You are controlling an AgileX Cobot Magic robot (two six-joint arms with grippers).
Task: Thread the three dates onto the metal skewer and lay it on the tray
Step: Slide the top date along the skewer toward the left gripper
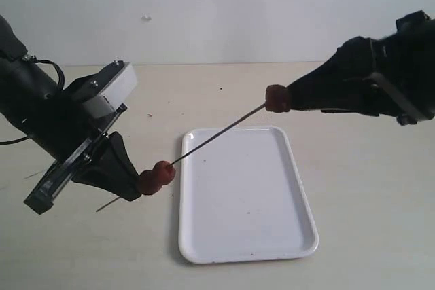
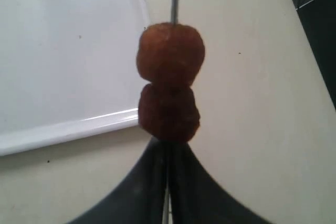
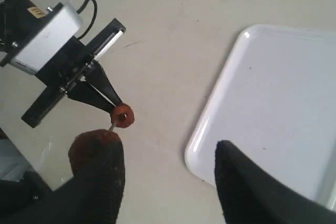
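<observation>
My left claw (image 1: 134, 185) was clenched on the very thin, straight grey metal skewer (image 1: 217, 132). In the left wrist view its black fingers (image 2: 136, 192) met around the rod. Two small, wrinkled reddish-brown dates (image 1: 157, 176) sat threaded on it, touching each other. The nearer one was pressed against my fingertips and hid the spot where I gripped. Behind that claw only a short stub of the rod poked out.

My right claw (image 3: 160, 148) was released, its two dark fingers well apart. The third reddish-brown date (image 1: 276, 98) sat at the far end of the skewer, touching one finger only. The skewer's tip was hidden by that date, so I could not tell how deep it sat. In the right wrist view this date was blurred and half covered by the finger. In the left wrist view it was cut off above the frame.

The flat white rectangular plastic tray (image 1: 245, 202) with rounded corners lay on the pale beige table (image 1: 360, 195). In the exterior view the skewer slanted in the air across the tray's far left corner, raised off it. My right arm ran out of that frame.
</observation>
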